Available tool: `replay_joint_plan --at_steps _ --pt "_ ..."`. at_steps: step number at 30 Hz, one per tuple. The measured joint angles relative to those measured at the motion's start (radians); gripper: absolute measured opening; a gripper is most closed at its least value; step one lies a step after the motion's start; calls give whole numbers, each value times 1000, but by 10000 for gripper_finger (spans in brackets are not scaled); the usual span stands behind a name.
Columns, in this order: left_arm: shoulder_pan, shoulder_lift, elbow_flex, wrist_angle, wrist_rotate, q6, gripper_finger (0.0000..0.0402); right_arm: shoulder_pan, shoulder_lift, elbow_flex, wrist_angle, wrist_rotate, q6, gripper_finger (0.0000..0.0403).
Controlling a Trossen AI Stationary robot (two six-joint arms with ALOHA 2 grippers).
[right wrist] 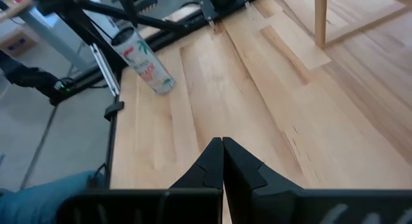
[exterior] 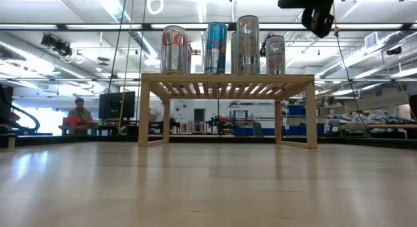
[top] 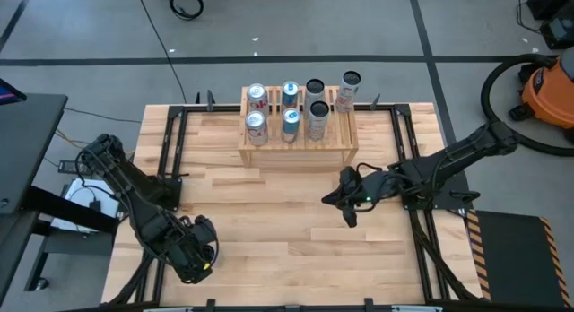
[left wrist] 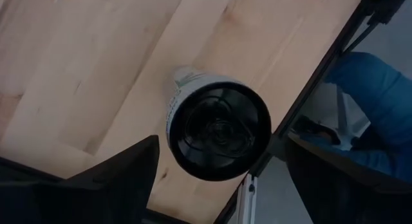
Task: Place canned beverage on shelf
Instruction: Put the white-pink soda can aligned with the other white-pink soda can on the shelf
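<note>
Near the front-left edge of the table (top: 269,222), the left gripper (top: 202,249) hangs over a lone beverage can (left wrist: 215,130), its fingers (left wrist: 129,169) spread to either side of the can's dark top with a sliver of gap on each side. It looks poised to grasp rather than holding anything. From the right wrist view the same can (right wrist: 145,60) shows a white body with a red and green print, and it seems to rest on the tabletop close to the black frame rail. The step in hand, then, is the pick-up. The next move calls for the fingers to close squarely on the can's body and for a lift high enough to clear the slatted top, then a carry across the table to the shelf (top: 296,155), which stands at the far middle, well apart from this can. Bare slats show at the shelf's front right, which looks the natural spot; setting down there means coming in without knocking the neighbours. The right gripper (top: 348,209) waits above mid-table just in front of the shelf, fingertips pressed together and empty. Counted: one shelf, two arms, and eight cans in all — seven standing upright on the shelf, four along the back and three in front, plus the one under the left gripper.
</note>
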Motion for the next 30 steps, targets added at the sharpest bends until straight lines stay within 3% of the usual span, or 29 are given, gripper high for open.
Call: replay_joint_plan --at_steps 12,30 --pt "13 5 -2 3 -22 -3 334 0 43 0 23 -37 2 8" --pt "18 111 -3 -16 -22 56 334 0 42 0 33 -54 0 8"
